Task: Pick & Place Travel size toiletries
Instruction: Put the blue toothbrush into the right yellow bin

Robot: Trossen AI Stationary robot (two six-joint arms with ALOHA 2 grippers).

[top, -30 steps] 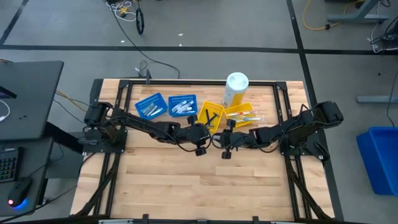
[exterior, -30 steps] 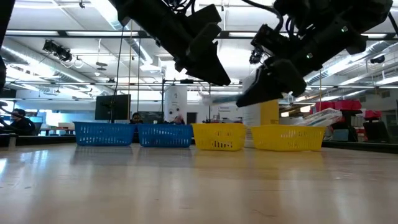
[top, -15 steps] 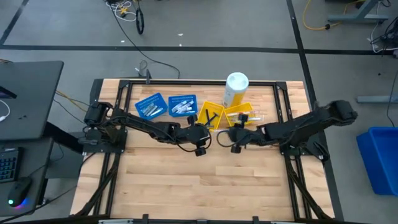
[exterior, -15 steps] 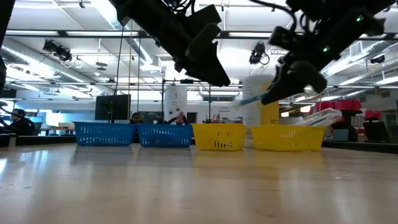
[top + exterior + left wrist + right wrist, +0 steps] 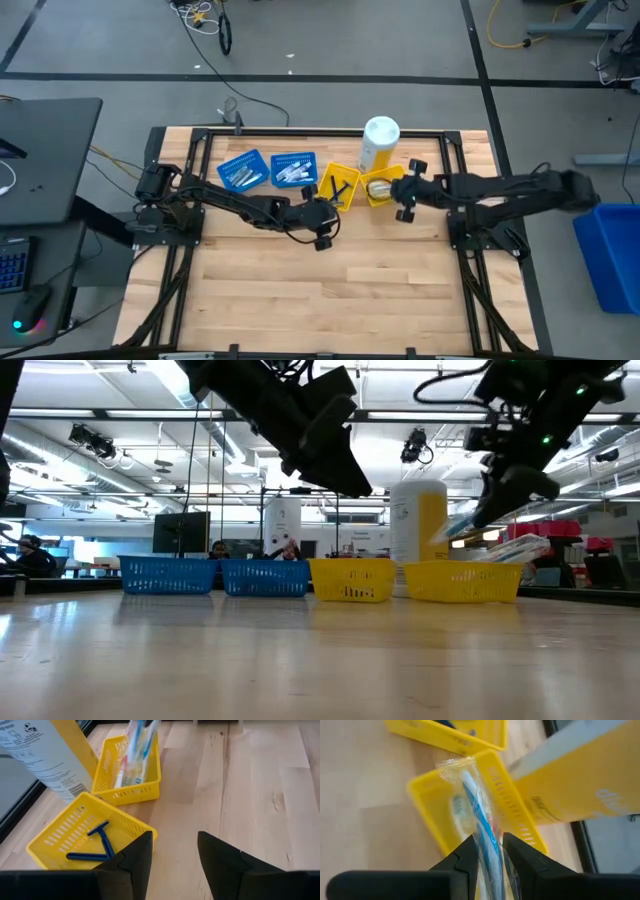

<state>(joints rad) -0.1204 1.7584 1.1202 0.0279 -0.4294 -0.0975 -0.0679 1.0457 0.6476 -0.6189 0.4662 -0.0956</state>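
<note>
Blue-striped and wrapped in clear film, the toothbrush (image 5: pixel 481 815) is hanging pinched in the right gripper (image 5: pixel 392 191) above the right-hand yellow tray (image 5: pixel 383 185), having swung there from mid-table within the last second, so release seems near. The left gripper (image 5: pixel 322 205) is waiting beside the razor tray (image 5: pixel 75 837), fingers spread and empty. The brush's lower end is hidden between the fingers.

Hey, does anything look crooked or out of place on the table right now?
Mildly: the yellow tray with razors sits skewed, turned diagonally, as is the far-left blue one. Otherwise nothing is spilled. The right pincer holds a wrapped toothbrush above the other yellow tray.
</note>
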